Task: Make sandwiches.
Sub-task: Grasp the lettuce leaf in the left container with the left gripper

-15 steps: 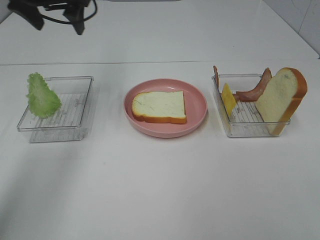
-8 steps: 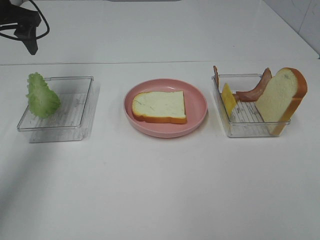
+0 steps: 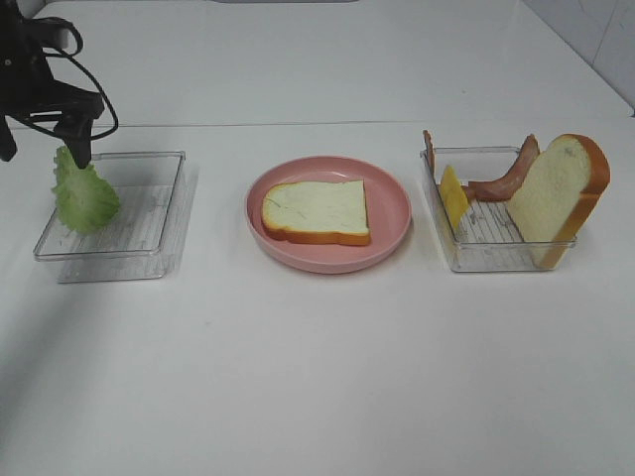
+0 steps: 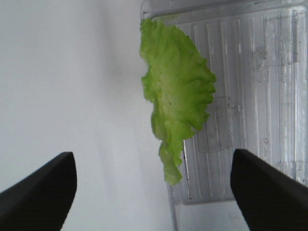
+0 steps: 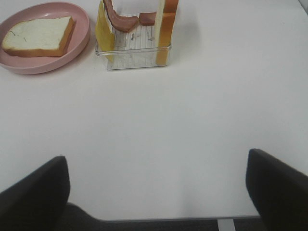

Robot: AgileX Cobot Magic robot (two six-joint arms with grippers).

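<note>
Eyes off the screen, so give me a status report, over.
Left end effector open, over ruffled green lettuce leaf. Right end effector open, empty. Nothing in the way.

Lettuce (image 4: 175, 96) is leaning on a tray (image 4: 269, 96) wall just ahead of the left jaws; bread (image 5: 36, 36) is lying on a plate (image 5: 81, 24) far ahead of the right jaws.

White table (image 3: 317, 397) with three dishes.
One clear tray (image 3: 149, 220) sits under the left gripper (image 3: 45, 151), pink plate (image 3: 397, 213) farther, other clear tray (image 3: 476, 266) farthest.

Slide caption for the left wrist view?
Open left hand poised over lettuce leaf propped at the clear tray's edge.
</note>
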